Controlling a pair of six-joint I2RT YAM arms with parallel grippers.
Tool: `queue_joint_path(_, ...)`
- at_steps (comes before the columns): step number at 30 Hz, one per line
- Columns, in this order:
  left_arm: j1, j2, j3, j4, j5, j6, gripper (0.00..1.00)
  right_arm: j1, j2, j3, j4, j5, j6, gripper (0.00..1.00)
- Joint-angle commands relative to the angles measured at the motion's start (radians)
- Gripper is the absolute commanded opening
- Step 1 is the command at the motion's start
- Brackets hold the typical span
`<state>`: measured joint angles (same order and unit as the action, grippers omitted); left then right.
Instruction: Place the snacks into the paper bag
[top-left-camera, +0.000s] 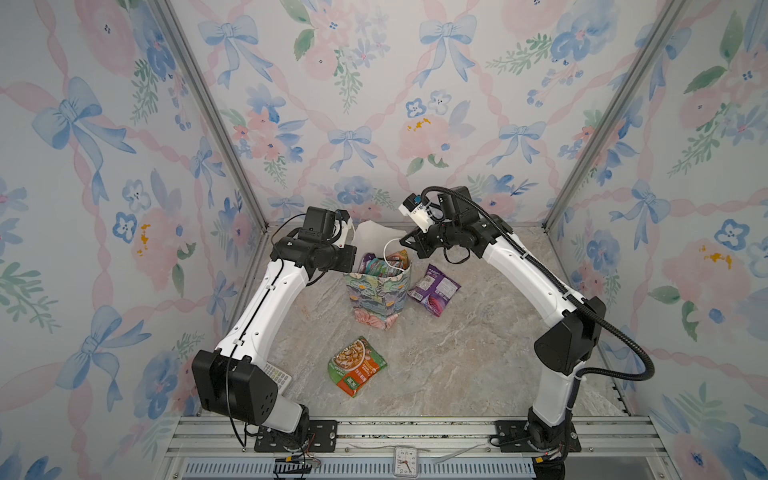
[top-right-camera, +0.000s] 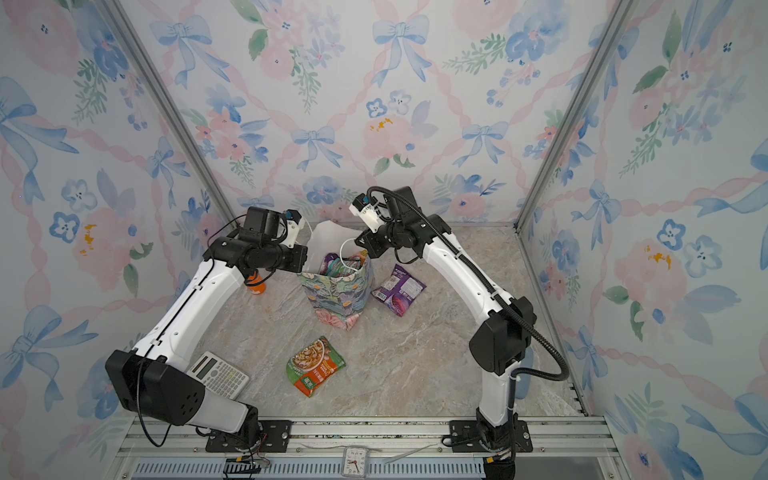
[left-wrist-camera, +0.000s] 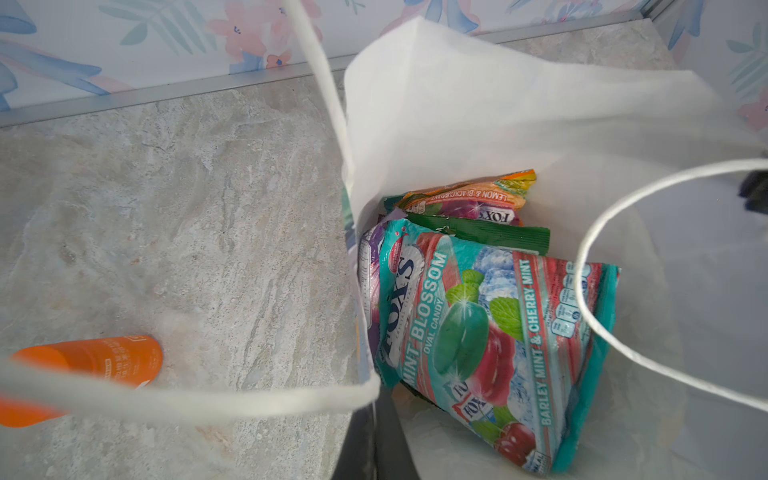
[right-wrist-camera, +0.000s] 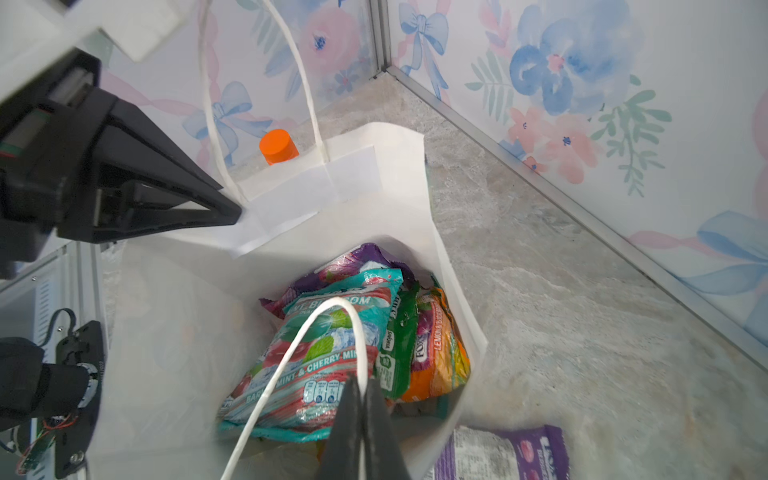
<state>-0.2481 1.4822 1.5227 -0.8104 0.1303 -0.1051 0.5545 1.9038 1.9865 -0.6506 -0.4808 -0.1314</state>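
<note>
Top views: paper bag (top-left-camera: 376, 297) stood upright between the arms. Outside it lay a purple packet (top-left-camera: 434, 289), just beside, and a noodle packet (top-left-camera: 356, 365) nearer the front.

Left wrist: teal mint packet (left-wrist-camera: 478, 340) and others stood inside, so the bag was part-filled.

Right wrist: left gripper (right-wrist-camera: 235, 214) looked pinched tight on the bag's white rim (right-wrist-camera: 332, 178). Right gripper (right-wrist-camera: 361, 399) was clamped on a cord handle (right-wrist-camera: 338, 303). Likely spreading the mouth wide for the rest.

place: robot test booth | cues: floral-papered walls (top-left-camera: 374, 83), aluminium frame (top-left-camera: 208, 112), marble-look tabletop (top-left-camera: 457, 353)
</note>
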Motion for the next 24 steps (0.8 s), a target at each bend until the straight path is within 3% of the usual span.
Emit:
queue_joint_path(1,0.017,-0.039,-0.009,0.027,0.015,0.005,0.0,-0.014,-0.049,-0.009,0.163,-0.148,0.093,0.0)
queue_joint_path(7,0.028,-0.038,-0.001,0.027,-0.003,0.014,0.0,-0.029,-0.038,-0.006,0.283,-0.232,0.185,0.0)
queue_joint_path(14,0.046,-0.043,0.02,0.027,-0.063,0.015,0.0,-0.049,-0.042,-0.062,0.54,-0.358,0.336,0.0)
queue_joint_path(24,0.07,-0.051,0.061,0.03,-0.169,0.016,0.0,-0.051,-0.014,-0.154,0.816,-0.428,0.459,0.09)
